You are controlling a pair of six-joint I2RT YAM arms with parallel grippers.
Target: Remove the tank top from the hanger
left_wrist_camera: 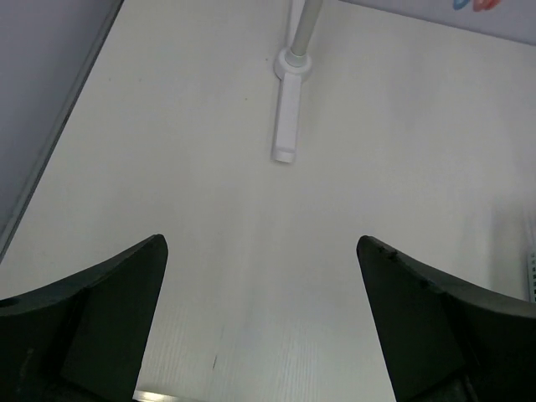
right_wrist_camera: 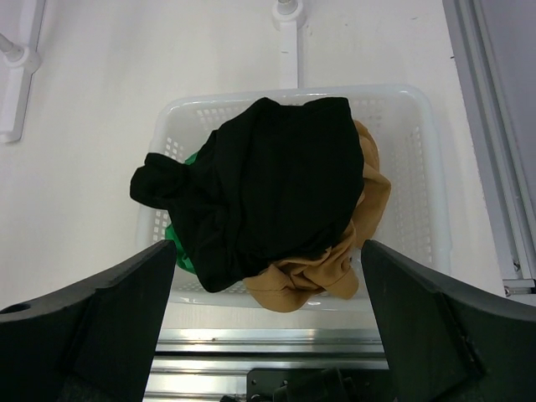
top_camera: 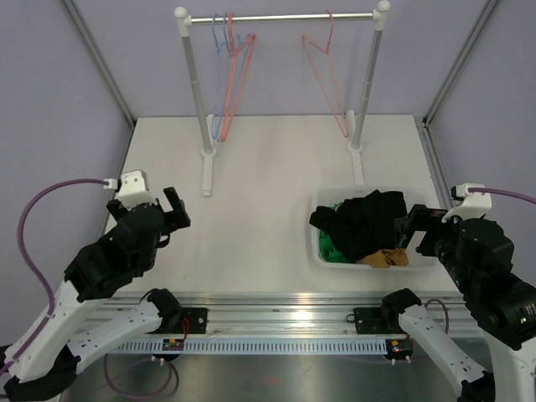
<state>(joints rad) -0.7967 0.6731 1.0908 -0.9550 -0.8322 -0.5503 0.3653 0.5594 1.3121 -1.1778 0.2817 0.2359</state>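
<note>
A black garment [top_camera: 368,219], apparently the tank top, lies crumpled on top of other clothes in a white basket [top_camera: 325,198]. In the right wrist view the tank top [right_wrist_camera: 268,193] spills over the basket's left wall [right_wrist_camera: 163,126]. The hangers on the rail are all bare: blue and red ones [top_camera: 232,63] at the left, a single red hanger [top_camera: 325,71] at the right. My right gripper [top_camera: 416,230] [right_wrist_camera: 268,260] stands open just near of the basket, holding nothing. My left gripper [top_camera: 173,209] [left_wrist_camera: 261,251] hovers open over bare table at the left.
The white clothes rack [top_camera: 280,17] stands at the back on two feet, and its left foot [left_wrist_camera: 286,126] shows ahead of my left gripper. A tan garment [right_wrist_camera: 335,268] and a green one [top_camera: 328,248] lie under the black one. A metal rail [top_camera: 276,306] runs along the near edge.
</note>
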